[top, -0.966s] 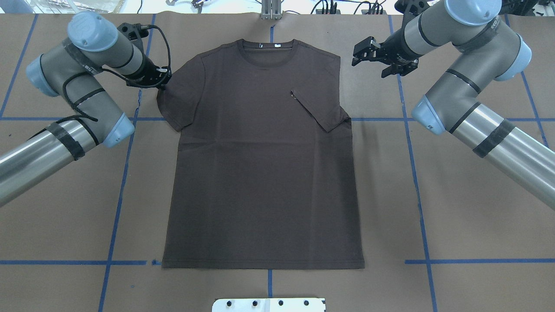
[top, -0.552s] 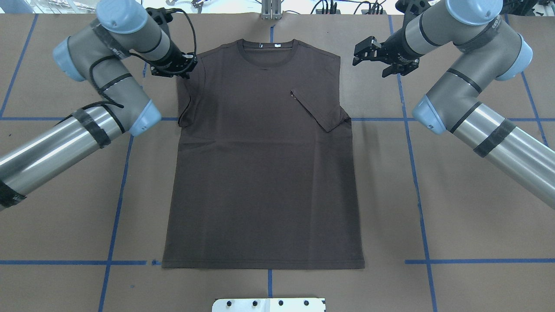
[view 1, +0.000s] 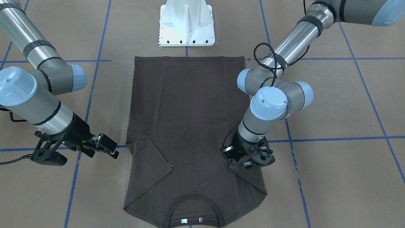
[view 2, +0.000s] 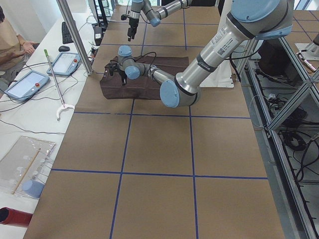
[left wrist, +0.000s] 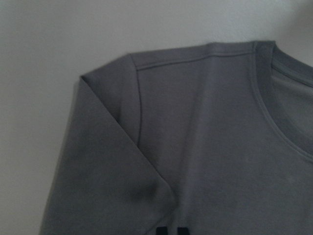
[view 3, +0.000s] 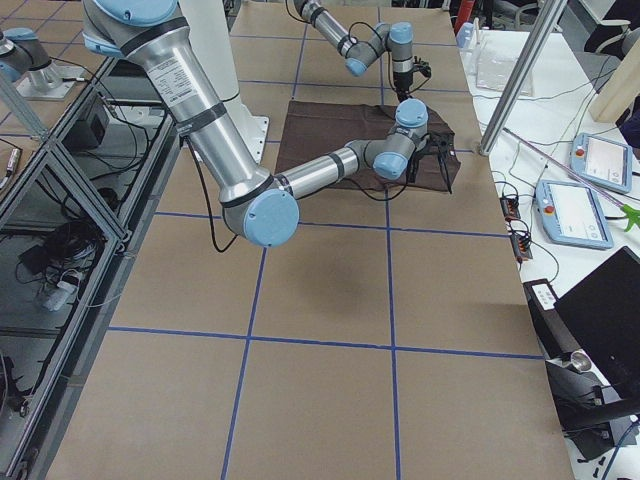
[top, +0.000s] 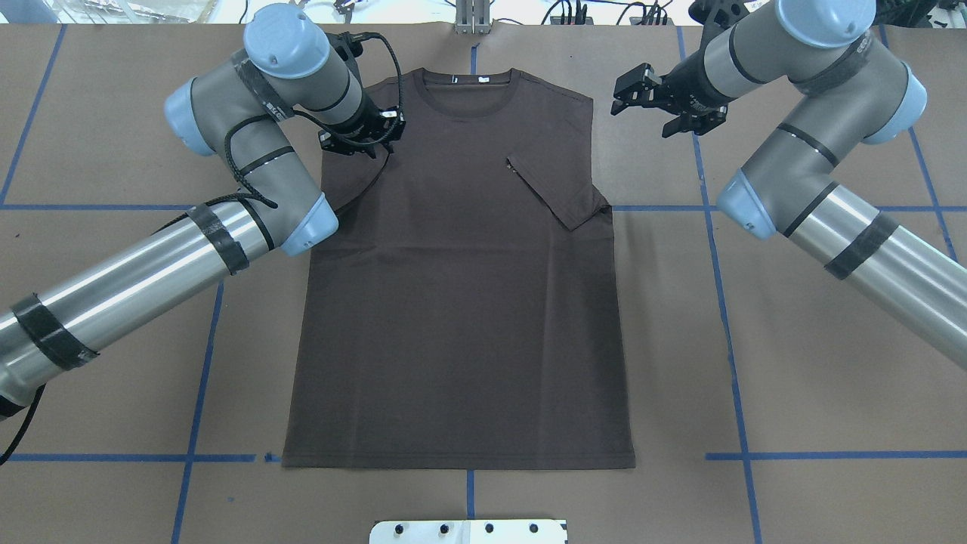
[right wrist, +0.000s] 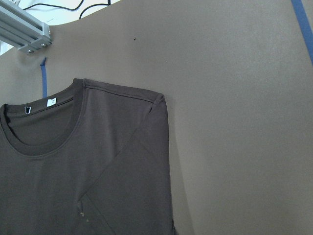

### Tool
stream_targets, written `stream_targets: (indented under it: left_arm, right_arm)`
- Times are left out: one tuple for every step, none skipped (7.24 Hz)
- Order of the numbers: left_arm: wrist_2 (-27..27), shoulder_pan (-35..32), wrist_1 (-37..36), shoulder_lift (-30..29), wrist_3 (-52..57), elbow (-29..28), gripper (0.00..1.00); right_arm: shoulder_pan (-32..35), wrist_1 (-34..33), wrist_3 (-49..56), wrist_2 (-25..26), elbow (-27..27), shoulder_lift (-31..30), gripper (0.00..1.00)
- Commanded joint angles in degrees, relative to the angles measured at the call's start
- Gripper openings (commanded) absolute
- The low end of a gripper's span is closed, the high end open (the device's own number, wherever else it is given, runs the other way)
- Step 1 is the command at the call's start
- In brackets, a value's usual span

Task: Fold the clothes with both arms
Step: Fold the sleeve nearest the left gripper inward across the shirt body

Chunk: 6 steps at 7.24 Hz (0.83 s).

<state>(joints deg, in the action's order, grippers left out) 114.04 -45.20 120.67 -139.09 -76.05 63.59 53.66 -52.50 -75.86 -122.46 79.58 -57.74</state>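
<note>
The dark brown T-shirt [top: 461, 302] lies flat on the table, collar [top: 468, 83] at the far side; it also shows in the front-facing view [view 1: 186, 104]. Its right sleeve [top: 559, 189] lies folded inward over the chest. My left gripper [top: 363, 140] is opening and letting go of the left sleeve [left wrist: 112, 161] low over the shirt's left shoulder, and the sleeve is folded inward. My right gripper [top: 659, 104] is open and empty, hovering above bare table just right of the shirt's right shoulder [right wrist: 156, 100].
The white pedestal base [view 1: 186, 25] stands at the near edge behind the hem. Blue tape lines [top: 725, 317] cross the brown table cover. Off the far edge are cables, tablets [view 2: 25, 82] and an operator [view 2: 10, 45].
My left gripper has moved right, from beside the shirt to over its left shoulder, dragging the left sleeve inward with it. The right arm has barely moved.
</note>
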Motion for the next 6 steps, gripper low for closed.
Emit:
stream_targets:
  left_arm:
    - [0.4, 3.3, -0.5, 5.2, -4.3, 13.2, 0.76]
    - [1.0, 3.8, -0.9, 10.1, -4.6, 22.6, 0.76]
    - [4.2, 4.2, -0.9, 15.0, -6.2, 30.1, 0.76]
    - [4.4, 4.1, -0.8, 16.2, -7.7, 32.1, 0.76]
    - [4.3, 4.2, -0.8, 16.3, -7.7, 32.0, 0.76]
    - [4.2, 4.2, -0.8, 16.4, -7.7, 32.0, 0.76]
  right_arm:
    - [-9.3, -1.5, -9.3, 11.1, 9.4, -4.6, 1.00]
    - [-13.4, -2.1, -14.3, 12.0, 15.4, -11.1, 1.00]
    - [-18.9, -2.2, -19.5, 16.2, 22.9, -18.1, 0.97]
    - [-26.7, -3.6, -25.9, 23.2, 27.6, -22.6, 0.94]
    - [-32.5, -12.6, -30.1, 28.4, 31.9, -22.9, 0.89]
    - [-36.7, -21.2, -33.9, 29.6, 37.5, -22.9, 0.89]
